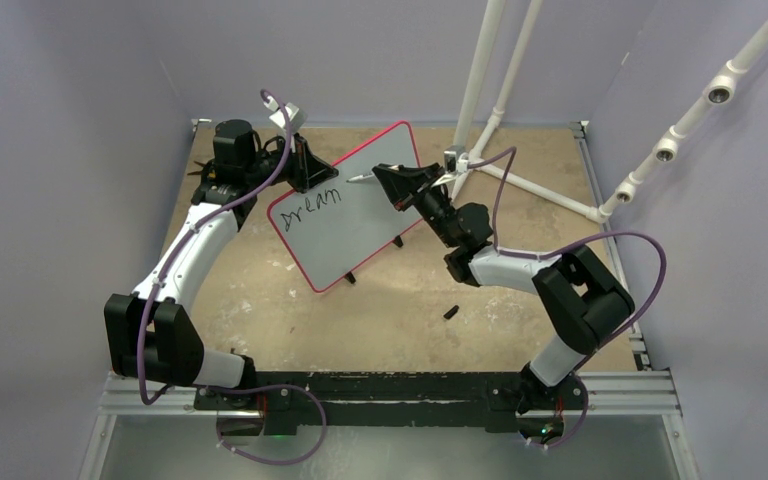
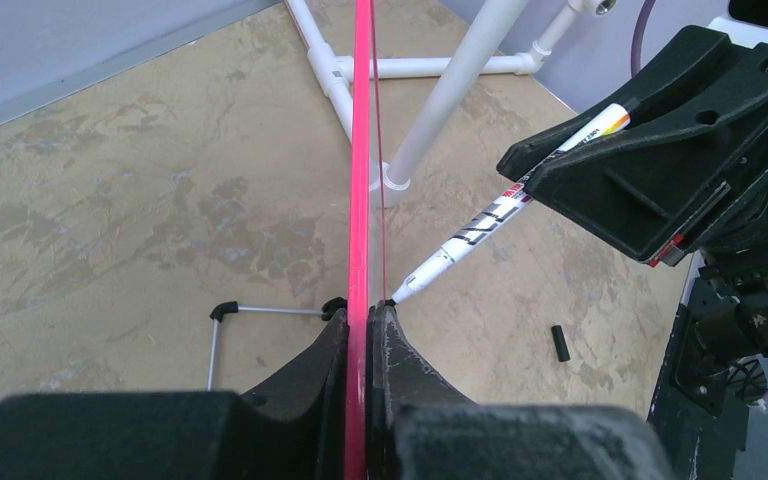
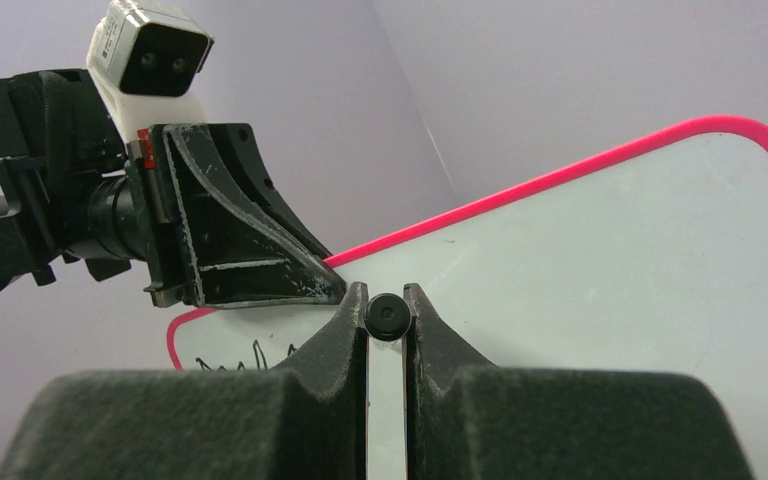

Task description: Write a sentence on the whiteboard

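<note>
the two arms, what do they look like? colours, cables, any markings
The left arm and right arm have white curved links between bulky black joints, a purple cable looping along each. The left gripper and right gripper are black, wedge-fingered, edges scuffed grey, with a small white camera at the wrist.

You've got soft, even overhead light in the top view. The whiteboard [image 1: 345, 205] shows no glare, only a faint shadow on the table [image 1: 260, 300] just below its lower edge. In the left wrist view the board's rim blooms oversaturated pink. The fingers [image 2: 305, 395] of the left gripper [image 2: 368, 312] are blurred, but the marker [image 2: 480, 225] print is sharp. In the right wrist view the right gripper [image 3: 385, 290] is soft and grainy, and the writing [image 3: 250, 355] beside it is dim.
</note>
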